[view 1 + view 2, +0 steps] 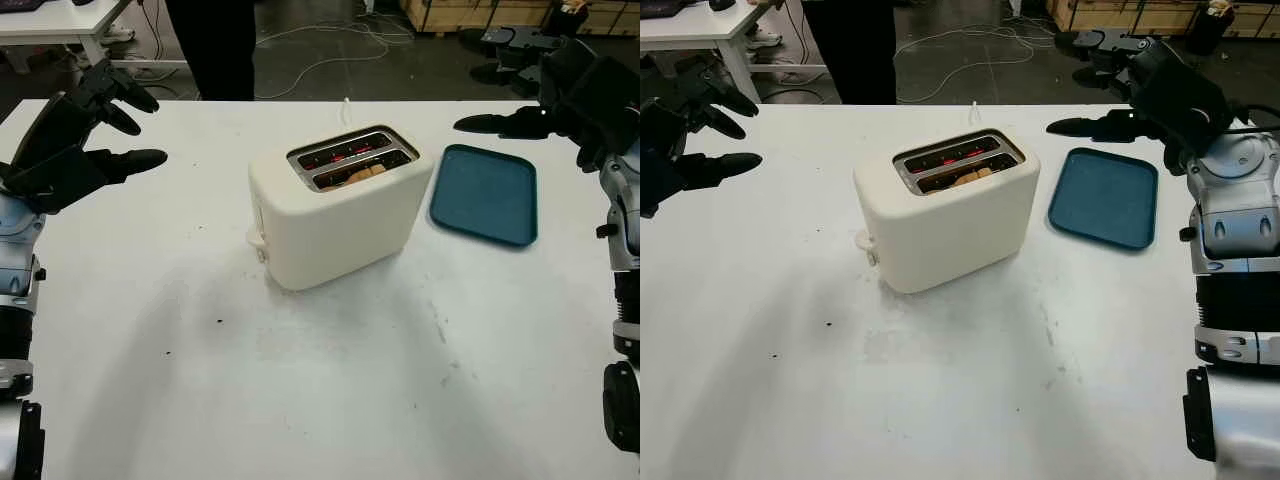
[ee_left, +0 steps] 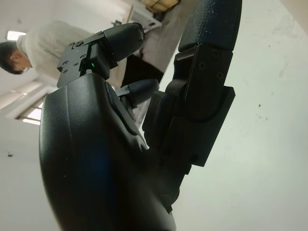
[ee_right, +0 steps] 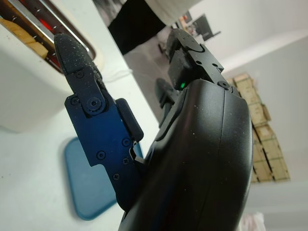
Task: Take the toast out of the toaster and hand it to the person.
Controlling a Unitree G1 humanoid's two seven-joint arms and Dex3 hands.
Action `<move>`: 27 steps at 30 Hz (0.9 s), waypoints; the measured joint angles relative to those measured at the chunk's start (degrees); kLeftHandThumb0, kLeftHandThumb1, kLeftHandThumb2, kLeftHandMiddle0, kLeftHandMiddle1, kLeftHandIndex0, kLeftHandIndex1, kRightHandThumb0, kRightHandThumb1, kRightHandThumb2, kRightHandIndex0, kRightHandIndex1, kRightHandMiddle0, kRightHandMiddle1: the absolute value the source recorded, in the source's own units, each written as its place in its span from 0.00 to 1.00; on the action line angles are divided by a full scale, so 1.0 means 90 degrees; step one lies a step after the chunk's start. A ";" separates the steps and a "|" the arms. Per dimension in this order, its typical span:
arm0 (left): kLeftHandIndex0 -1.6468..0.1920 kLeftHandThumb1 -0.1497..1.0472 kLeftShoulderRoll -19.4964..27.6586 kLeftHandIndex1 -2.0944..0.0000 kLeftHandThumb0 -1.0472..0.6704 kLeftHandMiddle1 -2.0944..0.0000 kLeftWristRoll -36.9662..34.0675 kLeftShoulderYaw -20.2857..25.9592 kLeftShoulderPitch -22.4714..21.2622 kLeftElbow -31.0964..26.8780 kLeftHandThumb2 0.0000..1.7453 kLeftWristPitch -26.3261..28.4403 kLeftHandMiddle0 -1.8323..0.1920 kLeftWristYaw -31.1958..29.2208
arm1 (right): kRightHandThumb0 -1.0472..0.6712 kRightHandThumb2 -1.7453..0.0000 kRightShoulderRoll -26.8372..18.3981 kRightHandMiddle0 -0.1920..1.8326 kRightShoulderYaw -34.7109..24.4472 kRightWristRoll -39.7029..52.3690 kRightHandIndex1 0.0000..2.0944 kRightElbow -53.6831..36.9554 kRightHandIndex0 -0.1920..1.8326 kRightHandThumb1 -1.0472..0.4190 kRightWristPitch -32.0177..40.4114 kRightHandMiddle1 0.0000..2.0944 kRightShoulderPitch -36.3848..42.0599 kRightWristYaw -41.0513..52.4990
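Observation:
A cream two-slot toaster [image 1: 335, 205] stands mid-table, its far slot glowing red. A slice of toast [image 1: 362, 174] sits low in the near slot, just its brown top edge showing. My left hand [image 1: 105, 130] hovers open above the table's left side, well away from the toaster. My right hand [image 1: 520, 95] is raised open at the far right, above and beyond the blue tray [image 1: 485, 193]. In the right wrist view the toaster [image 3: 24, 96] lies past my fingers [image 3: 82, 82]. A person [image 1: 218, 45] in dark trousers stands behind the table.
The blue tray lies flat to the right of the toaster. Beyond the table's far edge are cables on a dark floor, a white desk at the far left and wooden crates at the far right. The left wrist view catches a person [image 2: 43, 41] in a light top.

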 measured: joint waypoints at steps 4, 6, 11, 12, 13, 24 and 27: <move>0.90 0.89 0.0000 0.27 0.00 0.22 -0.0001 0.0000 0.0000 0.0000 0.10 0.0002 0.91 -0.0003 | 0.26 1.00 0.0000 0.30 0.0000 0.0000 0.32 -0.0008 0.12 0.24 0.0034 0.00 0.0000 0.0000; 0.90 0.89 0.0000 0.27 0.00 0.22 -0.0002 0.0000 0.0000 -0.0001 0.09 0.0012 0.91 -0.0005 | 0.26 1.00 0.0000 0.30 0.0000 -0.0001 0.32 -0.0015 0.12 0.24 0.0041 0.00 0.0000 -0.0001; 0.90 0.89 0.0000 0.27 0.00 0.21 -0.0002 0.0000 0.0000 -0.0009 0.09 0.0050 0.91 -0.0004 | 0.26 1.00 0.0000 0.30 0.0011 -0.0004 0.32 -0.0015 0.13 0.23 0.0041 0.00 0.0000 0.0000; 0.90 0.89 0.0000 0.27 0.00 0.21 -0.0002 0.0000 0.0000 -0.0009 0.09 0.0055 0.91 -0.0005 | 0.26 1.00 0.0000 0.30 0.0013 -0.0005 0.32 -0.0015 0.13 0.23 0.0041 0.00 0.0000 0.0000; 0.90 0.89 0.0000 0.27 0.00 0.21 -0.0002 0.0000 0.0000 -0.0011 0.08 0.0059 0.91 -0.0005 | 0.26 1.00 0.0000 0.30 0.0013 -0.0004 0.31 -0.0015 0.13 0.23 0.0041 0.00 0.0000 0.0000; 0.90 0.89 -0.0001 0.27 0.00 0.22 -0.0011 0.0002 0.0000 -0.0018 0.08 0.0061 0.91 -0.0020 | 0.27 1.00 -0.0003 0.30 0.0041 -0.0021 0.31 -0.0021 0.13 0.23 0.0044 0.00 0.0000 0.0000; 0.90 0.89 -0.0001 0.27 0.00 0.22 -0.0011 0.0002 0.0000 -0.0021 0.09 0.0061 0.91 -0.0020 | 0.28 1.00 -0.0003 0.30 0.0041 -0.0020 0.31 -0.0030 0.13 0.23 0.0054 0.00 0.0000 0.0000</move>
